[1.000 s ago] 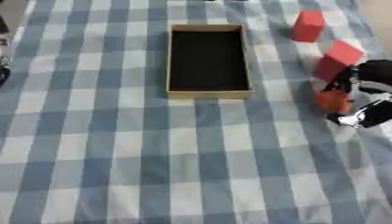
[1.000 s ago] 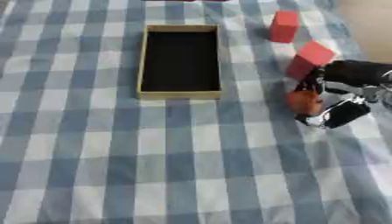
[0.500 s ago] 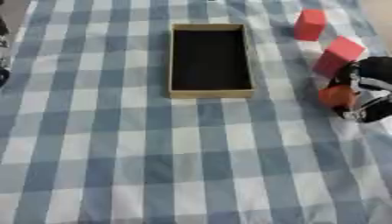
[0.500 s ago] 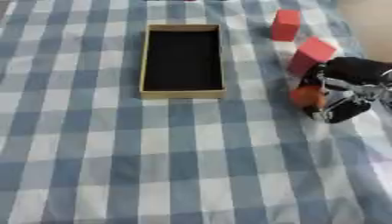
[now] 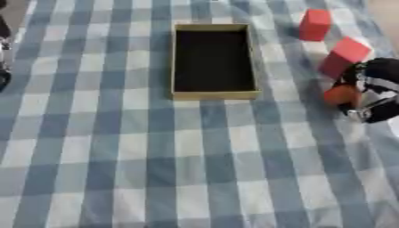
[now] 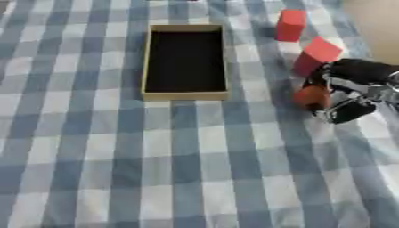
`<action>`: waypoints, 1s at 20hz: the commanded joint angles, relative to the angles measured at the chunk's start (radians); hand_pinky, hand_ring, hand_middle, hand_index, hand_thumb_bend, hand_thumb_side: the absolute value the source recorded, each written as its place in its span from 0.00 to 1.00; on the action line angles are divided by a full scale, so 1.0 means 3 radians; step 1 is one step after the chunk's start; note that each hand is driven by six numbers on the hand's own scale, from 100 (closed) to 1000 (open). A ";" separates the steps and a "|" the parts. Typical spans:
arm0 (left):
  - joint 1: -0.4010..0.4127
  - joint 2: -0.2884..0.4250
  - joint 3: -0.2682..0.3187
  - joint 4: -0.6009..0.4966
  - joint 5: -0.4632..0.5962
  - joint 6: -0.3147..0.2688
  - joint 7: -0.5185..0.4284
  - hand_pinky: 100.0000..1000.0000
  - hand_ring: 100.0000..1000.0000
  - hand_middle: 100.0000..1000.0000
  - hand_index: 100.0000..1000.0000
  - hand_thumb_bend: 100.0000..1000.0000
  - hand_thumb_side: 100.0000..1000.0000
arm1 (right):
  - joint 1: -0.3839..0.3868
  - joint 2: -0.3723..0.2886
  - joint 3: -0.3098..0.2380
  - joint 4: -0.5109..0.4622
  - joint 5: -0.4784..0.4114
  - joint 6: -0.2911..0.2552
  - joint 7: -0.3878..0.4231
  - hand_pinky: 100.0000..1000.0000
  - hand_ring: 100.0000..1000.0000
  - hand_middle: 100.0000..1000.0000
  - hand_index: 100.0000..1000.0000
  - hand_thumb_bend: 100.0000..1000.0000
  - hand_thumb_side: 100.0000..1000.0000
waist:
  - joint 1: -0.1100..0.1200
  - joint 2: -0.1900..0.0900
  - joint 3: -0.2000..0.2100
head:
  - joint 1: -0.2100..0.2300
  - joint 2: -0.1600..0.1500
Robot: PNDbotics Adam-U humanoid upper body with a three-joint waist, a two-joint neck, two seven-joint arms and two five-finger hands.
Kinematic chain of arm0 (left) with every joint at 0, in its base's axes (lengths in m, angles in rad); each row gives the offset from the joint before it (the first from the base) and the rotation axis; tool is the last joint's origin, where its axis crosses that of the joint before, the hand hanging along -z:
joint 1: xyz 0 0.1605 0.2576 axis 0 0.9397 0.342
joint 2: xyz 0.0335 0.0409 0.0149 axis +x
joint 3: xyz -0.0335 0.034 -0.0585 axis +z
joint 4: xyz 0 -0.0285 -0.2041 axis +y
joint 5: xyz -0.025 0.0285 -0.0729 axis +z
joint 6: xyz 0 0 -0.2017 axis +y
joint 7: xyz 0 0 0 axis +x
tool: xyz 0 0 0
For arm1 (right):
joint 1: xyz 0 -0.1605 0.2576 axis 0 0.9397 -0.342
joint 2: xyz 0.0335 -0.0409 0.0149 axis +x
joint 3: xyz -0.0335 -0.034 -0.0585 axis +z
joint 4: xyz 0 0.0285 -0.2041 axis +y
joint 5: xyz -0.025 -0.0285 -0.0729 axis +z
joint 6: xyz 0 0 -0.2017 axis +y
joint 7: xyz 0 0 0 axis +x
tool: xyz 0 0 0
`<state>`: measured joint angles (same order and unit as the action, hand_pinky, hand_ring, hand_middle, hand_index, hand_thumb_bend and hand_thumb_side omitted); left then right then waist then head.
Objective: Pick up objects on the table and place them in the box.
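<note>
Your right hand point(image 6: 343, 91) came in from the right edge of the table and sat low over the checked cloth point(image 6: 156, 169). Its fingers were curled around a small orange ball point(image 6: 311, 96), which showed at the hand's left side, pinched between the dark fingers and the thumb. Whether the ball was lifted clear of the cloth or resting on it, you could not tell from either eye.

Just behind the hand lay a red block point(image 6: 315, 55), tilted on the cloth, its near corner touching or almost touching the fingers. A second red block point(image 6: 290, 25) stood farther back, apart from the first and near the far right of the table.

The box point(image 6: 185, 93) lay to the left of your hand, well apart from it, with its long side running away from you. It was a shallow tan tray with a dark inside, and nothing showed in it. The ball was level with the near end of the box, off to its right.

Your left hand showed only as a dark shape point(image 5: 3, 67) at the far left edge of the left eye view; you could not tell how its fingers stood.
</note>
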<state>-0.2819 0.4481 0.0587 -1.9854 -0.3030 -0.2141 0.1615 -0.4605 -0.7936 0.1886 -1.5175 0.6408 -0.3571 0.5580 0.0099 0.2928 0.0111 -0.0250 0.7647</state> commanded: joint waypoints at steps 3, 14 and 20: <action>-0.0027 0.0043 0.0020 -0.0049 -0.0014 -0.0001 -0.0020 0.67 0.75 0.60 0.60 0.00 0.51 | -0.0042 -0.0178 -0.0061 -0.0284 -0.0227 0.0054 0.0132 0.19 0.55 0.58 0.68 0.00 0.11 | -0.0016 -0.0066 -0.0013 | 0.0014 0.0018; -0.0022 0.0057 0.0034 -0.0049 -0.0025 0.0001 -0.0005 0.67 0.75 0.60 0.60 0.00 0.52 | -0.0113 -0.0384 -0.0282 -0.0763 -0.0308 0.0159 0.0064 0.22 0.59 0.59 0.69 0.00 0.27 | -0.0043 -0.0087 -0.0028 | 0.0043 0.0018; -0.0022 0.0064 0.0024 -0.0049 -0.0021 -0.0001 -0.0013 0.67 0.75 0.60 0.60 0.00 0.51 | -0.0510 -0.0377 -0.0189 -0.0900 -0.0421 0.0118 0.0120 0.22 0.59 0.59 0.70 0.00 0.11 | -0.0059 -0.0109 -0.0009 | 0.0037 0.0018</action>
<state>-0.2817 0.4481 0.0593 -1.9854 -0.3074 -0.2126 0.1576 -0.5939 -0.8755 0.1370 -1.7619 0.5285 -0.3186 0.5909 -0.0058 0.2803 0.0083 -0.0133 0.7647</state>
